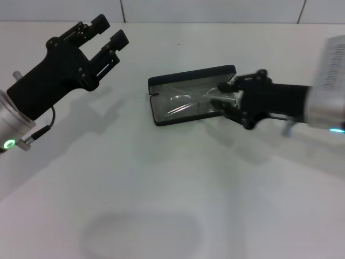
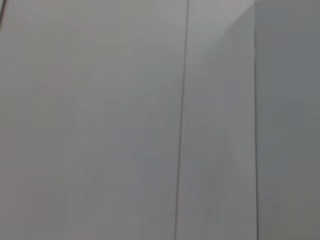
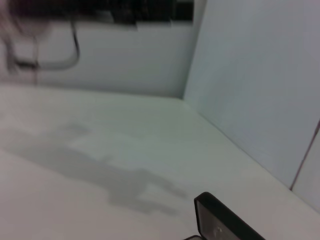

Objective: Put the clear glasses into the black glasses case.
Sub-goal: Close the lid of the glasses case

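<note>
- The clear glasses (image 1: 188,102) are lying inside the open black glasses case (image 1: 161,120), their long axis running along the case's length, from the robot's left to its right and slightly tilted.
- They are showing only as faint glints against the grey lining, so whether they are fully seated is hard to say.
- The case is sitting open on the white worktop (image 1: 172,194), lid raised at the far side.
- The right pincer (image 1: 222,95) is reaching in at the case's right end, its fingers seemingly closed on the glasses' near arm; it is much the nearer arm.
- The left pincer (image 1: 110,31) is hovering well apart to the left, fingers spread, gripping nothing.
</note>
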Motion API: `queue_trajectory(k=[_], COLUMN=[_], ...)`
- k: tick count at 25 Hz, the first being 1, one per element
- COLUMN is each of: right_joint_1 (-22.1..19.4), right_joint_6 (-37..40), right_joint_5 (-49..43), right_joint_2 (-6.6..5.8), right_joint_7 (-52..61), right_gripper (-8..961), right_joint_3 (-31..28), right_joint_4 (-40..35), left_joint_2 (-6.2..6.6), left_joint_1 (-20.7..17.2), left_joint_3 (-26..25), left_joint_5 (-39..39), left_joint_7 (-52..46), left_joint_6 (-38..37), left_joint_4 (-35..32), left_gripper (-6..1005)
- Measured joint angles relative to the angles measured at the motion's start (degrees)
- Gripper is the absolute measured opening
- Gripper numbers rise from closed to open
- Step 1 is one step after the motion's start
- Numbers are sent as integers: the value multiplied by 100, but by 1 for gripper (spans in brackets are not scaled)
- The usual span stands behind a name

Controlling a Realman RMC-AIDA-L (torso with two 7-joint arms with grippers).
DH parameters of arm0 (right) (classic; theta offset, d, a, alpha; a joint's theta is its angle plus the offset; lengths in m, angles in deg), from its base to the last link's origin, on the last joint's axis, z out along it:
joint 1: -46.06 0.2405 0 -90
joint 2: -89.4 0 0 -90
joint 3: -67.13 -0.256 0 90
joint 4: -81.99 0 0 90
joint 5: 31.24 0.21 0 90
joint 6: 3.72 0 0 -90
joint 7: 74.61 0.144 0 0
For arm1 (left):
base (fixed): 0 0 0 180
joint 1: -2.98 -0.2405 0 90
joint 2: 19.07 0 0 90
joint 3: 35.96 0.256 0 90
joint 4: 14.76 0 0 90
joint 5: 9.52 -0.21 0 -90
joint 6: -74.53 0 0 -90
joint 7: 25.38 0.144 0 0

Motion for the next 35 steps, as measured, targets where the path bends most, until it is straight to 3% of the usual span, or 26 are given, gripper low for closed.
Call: queue_trajectory(k=[3, 6, 8, 11, 15, 16, 22, 35], right_joint_1=[-45, -15, 27, 103, 216, 346, 639, 1082], right_joint_6=[1283, 2001, 2266, 1943, 1329, 858, -150, -1010], right_joint_5=[268, 622, 744, 753, 755, 763, 788, 845], right_joint_2=[6, -8, -7, -3, 28, 55, 63, 59], right_joint_7=[-192, -598, -856, -926, -1001, -1039, -1014, -939], right_gripper=[301, 301, 301, 300, 300, 300, 300, 301], right_joint_3=[-1052, -1783, -2273, -2493, -2455, -2319, -1605, -559], right_joint_4=[445, 1019, 1455, 1837, 2086, 2220, 2305, 2305], left_joint_2=[3, 3, 4, 8, -6, -7, -5, 3], left_joint_1=[18, 75, 153, 259, 345, 369, 402, 403], left_joint_3=[-3, -2, 19, 42, 47, 48, 51, 51], left_joint_5=[3, -4, -41, -117, -184, -197, -283, -287], left_joint_7=[-72, -174, -296, -399, -406, -407, -415, -470], left_joint_6=[241, 622, 881, 1036, 1049, 1051, 1065, 1065], left_joint_4=[-20, -38, -39, -33, -38, -27, -10, -32], left_gripper=[531, 531, 532, 532, 532, 532, 532, 533])
